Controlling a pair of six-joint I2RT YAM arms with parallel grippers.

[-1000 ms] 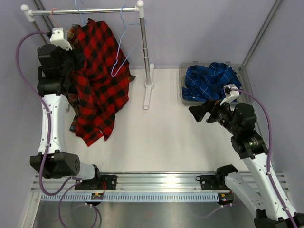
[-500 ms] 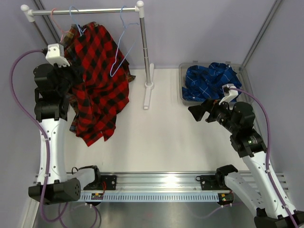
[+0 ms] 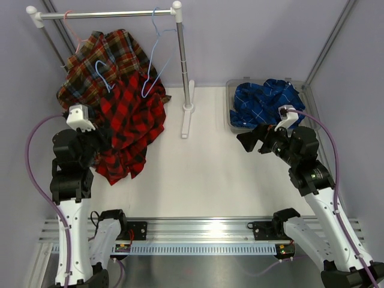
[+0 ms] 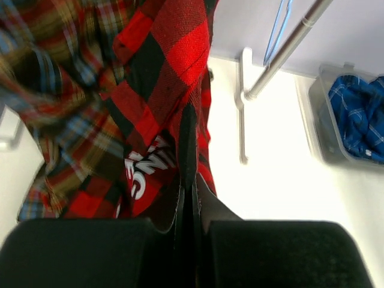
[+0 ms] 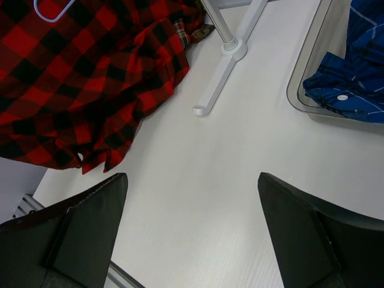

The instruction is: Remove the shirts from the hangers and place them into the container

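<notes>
The left gripper (image 4: 191, 201) is clamped on the red checked shirt (image 3: 135, 117), bunched against the brown shirt (image 3: 90, 60). The right gripper (image 3: 249, 141) hangs spread apart beside the bin (image 3: 228, 114) holding the blue shirt (image 3: 264, 102).

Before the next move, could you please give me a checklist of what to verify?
1. Left gripper shut on red-and-black shirt: ok.
2. Right gripper open and empty: ok.
3. Red-and-black shirt free of the light blue hanger: cannot tell; the hanger lies against the fabric.
4. Brown shirt separate from it: not ok, they overlap.
5. Container holds only the blue shirt: ok.
</notes>
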